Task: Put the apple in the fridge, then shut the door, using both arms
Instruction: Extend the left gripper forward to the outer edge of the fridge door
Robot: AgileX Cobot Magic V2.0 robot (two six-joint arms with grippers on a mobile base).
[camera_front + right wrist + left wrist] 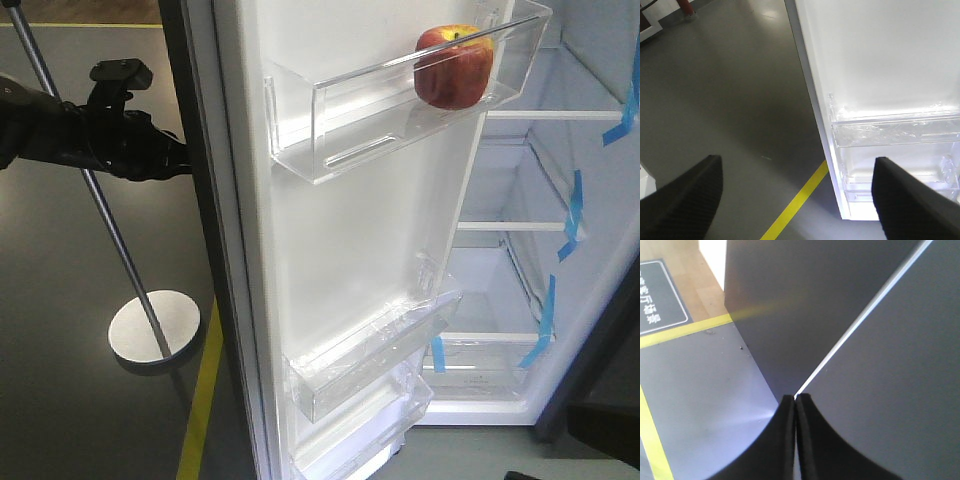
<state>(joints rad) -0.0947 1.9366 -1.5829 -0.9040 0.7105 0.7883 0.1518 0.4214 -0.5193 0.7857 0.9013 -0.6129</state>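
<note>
The red apple (455, 68) rests in the top clear bin (340, 130) on the white inside of the open door (350, 230). To the right is the fridge (520, 170), its white shelves edged with blue tape. My left arm (110, 140) reaches in from the left, behind the door's dark outer side, and its tips are hidden there. In the left wrist view my left gripper (796, 399) is shut and empty, its tips at the dark grey door face (880, 380). My right gripper (798, 160) is wide open and empty above the floor, well to the right of the door.
A metal pole on a round base (155, 325) stands left of the door, behind my left arm. A yellow floor line (200, 400) runs under the door's edge and shows as the yellow line (800, 200) below my right gripper. Lower clear bins (370, 350) jut from the door.
</note>
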